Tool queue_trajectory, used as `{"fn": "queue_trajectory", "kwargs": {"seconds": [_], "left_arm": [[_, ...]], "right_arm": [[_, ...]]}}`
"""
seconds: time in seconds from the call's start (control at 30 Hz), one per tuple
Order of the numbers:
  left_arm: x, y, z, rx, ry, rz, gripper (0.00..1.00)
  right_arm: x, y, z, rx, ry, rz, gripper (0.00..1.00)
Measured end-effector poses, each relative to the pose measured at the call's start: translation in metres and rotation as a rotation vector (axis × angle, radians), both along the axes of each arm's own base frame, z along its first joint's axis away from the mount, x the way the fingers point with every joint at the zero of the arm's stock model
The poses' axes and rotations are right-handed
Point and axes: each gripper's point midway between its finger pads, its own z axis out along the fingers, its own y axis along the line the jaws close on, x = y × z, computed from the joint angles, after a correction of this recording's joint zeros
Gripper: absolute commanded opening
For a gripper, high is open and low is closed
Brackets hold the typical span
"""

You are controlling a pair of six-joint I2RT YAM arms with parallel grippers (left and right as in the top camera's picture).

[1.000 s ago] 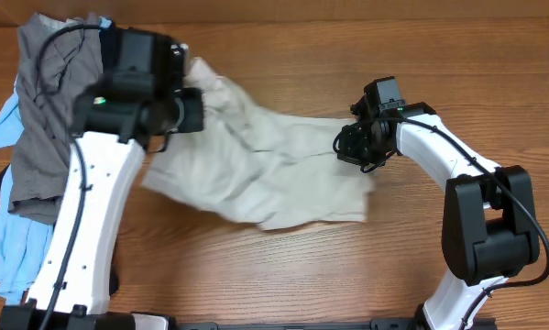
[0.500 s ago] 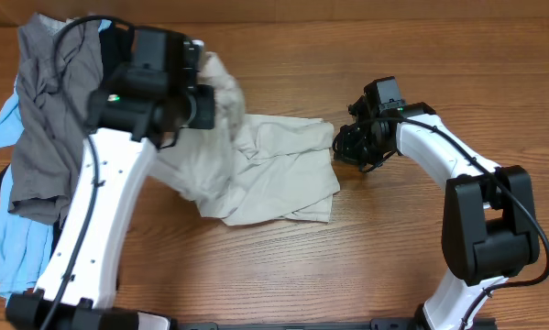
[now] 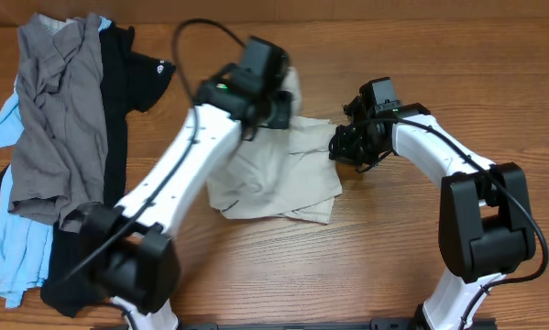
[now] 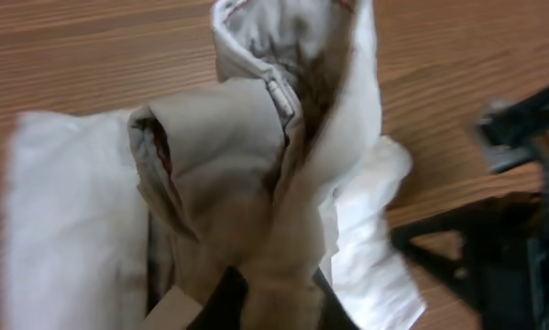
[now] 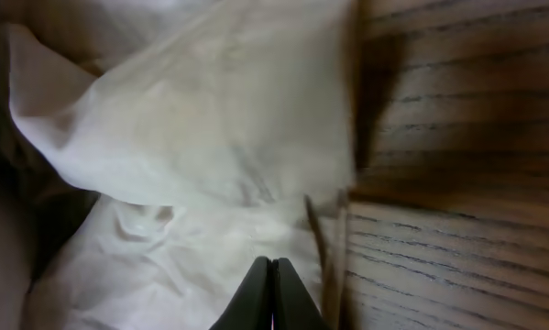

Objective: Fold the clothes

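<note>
The beige shorts point(image 3: 274, 179) lie crumpled at the table's middle, partly doubled over. My left gripper point(image 3: 281, 92) is starting to open on a bunched part of the shorts point(image 4: 256, 165) and holds it up above their far right part; its fingers point(image 4: 274, 307) are slightly apart at the cloth. My right gripper point(image 3: 341, 147) sits at the shorts' right edge. Its fingers point(image 5: 272, 289) are pressed together over pale cloth point(image 5: 192, 137), with nothing seen between them. A grey garment point(image 3: 59, 110), a black one point(image 3: 118, 92) and a light-blue one point(image 3: 13, 247) lie piled at the left.
The pile of garments covers the table's left side from back to front. Bare wood point(image 3: 393, 257) shows in front of the shorts and to the right. In the left wrist view the right arm's dark gripper point(image 4: 503, 238) is close to the held cloth.
My left arm has swung far to the right, carrying one side of the shorts over the rest. The shorts are now a smaller heap. The right gripper has stayed in place.
</note>
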Motion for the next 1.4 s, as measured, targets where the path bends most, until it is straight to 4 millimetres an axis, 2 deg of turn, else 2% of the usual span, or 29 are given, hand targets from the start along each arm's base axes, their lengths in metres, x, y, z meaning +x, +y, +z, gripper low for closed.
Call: {"fn": "queue_trajectory", "kwargs": {"seconds": [0.03,0.07,0.1,0.13,0.23,0.3,0.33,0.37,0.43,0.53,0.57,0.63,0.73,0.8,0.83,0.97,1.1,1.3,1.4], "left_arm": [[-0.002,-0.012,-0.007,-0.010,0.010,-0.014,0.54],[-0.004,-0.025,-0.013,-0.024,0.017,-0.030,0.78],[-0.007,-0.038,-0.022,-0.031,0.025,-0.057,0.94],[-0.009,-0.044,-0.025,-0.034,0.030,-0.067,1.00],[-0.019,-0.060,-0.039,-0.037,0.064,-0.093,1.00],[-0.019,-0.060,-0.040,-0.041,0.069,-0.094,1.00],[-0.017,-0.059,-0.038,-0.045,0.068,-0.090,1.00],[-0.014,-0.057,-0.035,-0.053,0.065,-0.084,1.00],[-0.009,-0.053,-0.030,-0.059,0.062,-0.072,1.00],[-0.004,-0.042,-0.016,-0.058,0.071,-0.049,1.00],[-0.004,-0.036,-0.010,-0.054,0.072,-0.041,1.00],[-0.004,-0.021,0.006,-0.047,0.072,-0.019,1.00],[0.001,0.010,0.045,-0.040,0.019,0.020,1.00],[0.000,0.042,0.071,-0.016,-0.020,0.064,1.00],[-0.001,0.055,0.078,-0.002,-0.030,0.082,1.00],[-0.003,0.092,0.078,0.073,-0.010,0.145,1.00],[-0.002,0.115,0.073,0.136,0.001,0.188,1.00],[-0.002,0.124,0.073,0.182,-0.005,0.202,1.00],[-0.002,0.126,0.073,0.196,-0.010,0.198,1.00]], "right_arm": [[0.000,0.000,0.000,0.000,0.000,-0.001,0.04],[0.001,0.000,0.000,0.002,0.000,-0.002,0.04],[0.001,-0.001,0.000,0.006,0.002,-0.003,0.04],[0.000,-0.002,0.001,0.013,0.009,-0.008,0.05],[0.001,-0.016,0.004,0.030,0.041,-0.047,0.24],[0.009,-0.036,0.017,0.047,0.044,-0.109,0.42],[0.011,-0.041,0.021,0.050,0.033,-0.111,0.47],[0.019,-0.055,0.035,0.059,0.010,-0.149,0.57],[0.030,-0.072,0.061,0.070,-0.050,-0.185,0.71],[0.031,-0.085,0.096,0.077,-0.118,-0.191,0.85],[0.028,-0.084,0.099,0.078,-0.121,-0.178,0.87],[0.021,-0.076,0.098,0.074,-0.107,-0.137,0.87],[0.009,-0.053,0.087,0.064,-0.084,-0.059,0.87],[-0.003,-0.037,0.072,0.042,-0.058,-0.013,0.86],[-0.007,-0.032,0.066,0.031,-0.052,-0.002,0.86],[-0.018,-0.023,0.042,-0.031,-0.032,-0.002,0.82],[-0.022,-0.019,0.022,-0.111,-0.042,-0.027,0.76],[-0.027,-0.004,0.001,-0.157,-0.084,-0.037,0.65],[-0.028,-0.002,-0.012,-0.162,-0.081,-0.046,0.56]]}}
